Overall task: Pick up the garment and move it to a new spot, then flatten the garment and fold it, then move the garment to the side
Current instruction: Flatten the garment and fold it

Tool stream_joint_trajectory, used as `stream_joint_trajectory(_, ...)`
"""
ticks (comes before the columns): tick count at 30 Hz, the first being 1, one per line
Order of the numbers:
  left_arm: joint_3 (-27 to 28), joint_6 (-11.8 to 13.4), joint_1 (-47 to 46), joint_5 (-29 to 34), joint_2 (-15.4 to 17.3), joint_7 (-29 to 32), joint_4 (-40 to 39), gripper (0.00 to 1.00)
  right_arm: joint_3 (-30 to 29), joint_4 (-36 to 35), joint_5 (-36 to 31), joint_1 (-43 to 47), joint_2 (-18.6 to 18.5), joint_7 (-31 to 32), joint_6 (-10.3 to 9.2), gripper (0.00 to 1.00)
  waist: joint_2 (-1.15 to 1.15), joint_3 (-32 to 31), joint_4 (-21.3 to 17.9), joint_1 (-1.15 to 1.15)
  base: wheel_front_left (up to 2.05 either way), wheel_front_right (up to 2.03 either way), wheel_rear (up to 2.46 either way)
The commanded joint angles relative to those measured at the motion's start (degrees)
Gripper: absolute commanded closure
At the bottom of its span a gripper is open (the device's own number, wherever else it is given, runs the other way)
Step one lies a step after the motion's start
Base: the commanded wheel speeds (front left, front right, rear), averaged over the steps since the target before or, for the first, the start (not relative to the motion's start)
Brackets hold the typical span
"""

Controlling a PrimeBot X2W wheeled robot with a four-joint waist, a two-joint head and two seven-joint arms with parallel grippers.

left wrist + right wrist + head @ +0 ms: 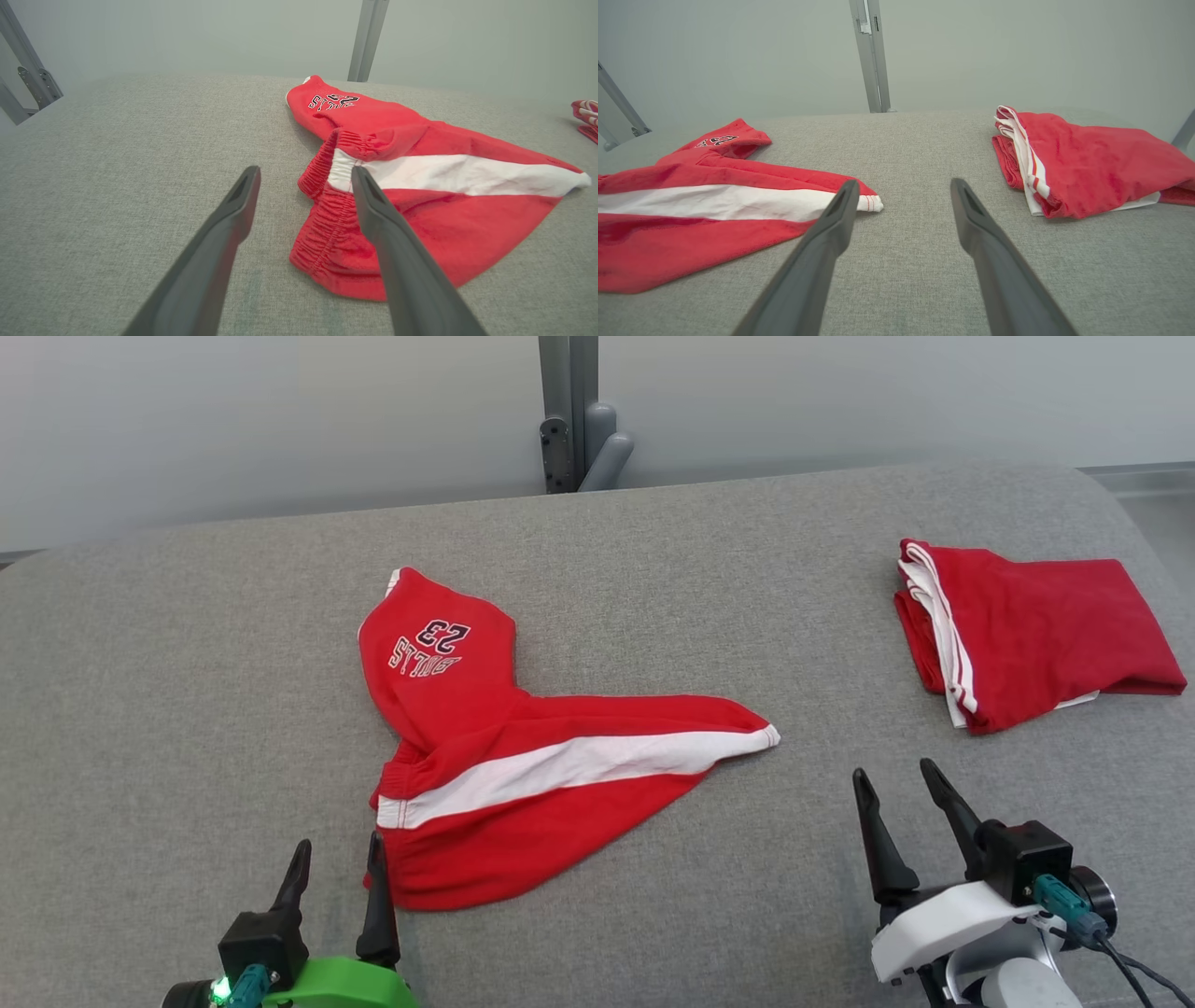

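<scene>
With left gripper (340, 842) and right gripper (891, 770) both spread wide and empty, pinch shorts (523, 784) at waistband (392, 807), 7 o'clock. Lift clear of bench (187, 663), avoiding pile (1036, 625) at 2 o'clock.

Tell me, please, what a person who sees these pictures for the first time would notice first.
The eye goes first to the red shorts, with a white stripe and the number 23, lying rumpled in the middle of the grey padded surface. Next comes a folded red garment at the far right. The left gripper stands open close by the waistband, and the right gripper is open over bare fabric.
</scene>
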Motion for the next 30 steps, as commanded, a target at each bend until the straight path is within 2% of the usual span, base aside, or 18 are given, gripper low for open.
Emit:
stream_joint_trajectory(1, 0.1, 0.3, 1.0, 0.5, 0.2, 0.0, -0.1, 0.00, 0.0, -0.7, -0.2, 0.5, -0.1, 0.0, -0.10, 0.00, 0.00, -0.1, 0.0, 0.00, 0.00, 0.00, 0.00)
stream_joint_trajectory(8, 0.3, 0.4, 0.9, 0.2, 0.2, 0.0, -0.5, 0.00, -0.1, -1.9, -0.2, 0.2, 0.0, 0.0, -0.10, 0.00, 0.00, -0.1, -0.2, 0.00, 0.00, 0.00, 0.00)
stream_joint_trajectory(22, -0.6, -5.2, -4.5, -4.1, 0.2, 0.0, 2.2, 0.00, 1.3, -1.5, 0.1, -1.7, -0.3, 0.0, -0.10, 0.00, 0.00, 4.3, -1.1, 0.00, 0.00, 0.00, 0.00)
stream_joint_trajectory(30, -0.4, -6.5, -6.9, -4.8, 0.2, 0.0, 3.9, 0.00, 1.4, -1.6, 0.3, -2.8, -0.7, 0.0, -0.10, 0.00, 0.00, 6.4, -1.4, 0.00, 0.00, 0.00, 0.00)
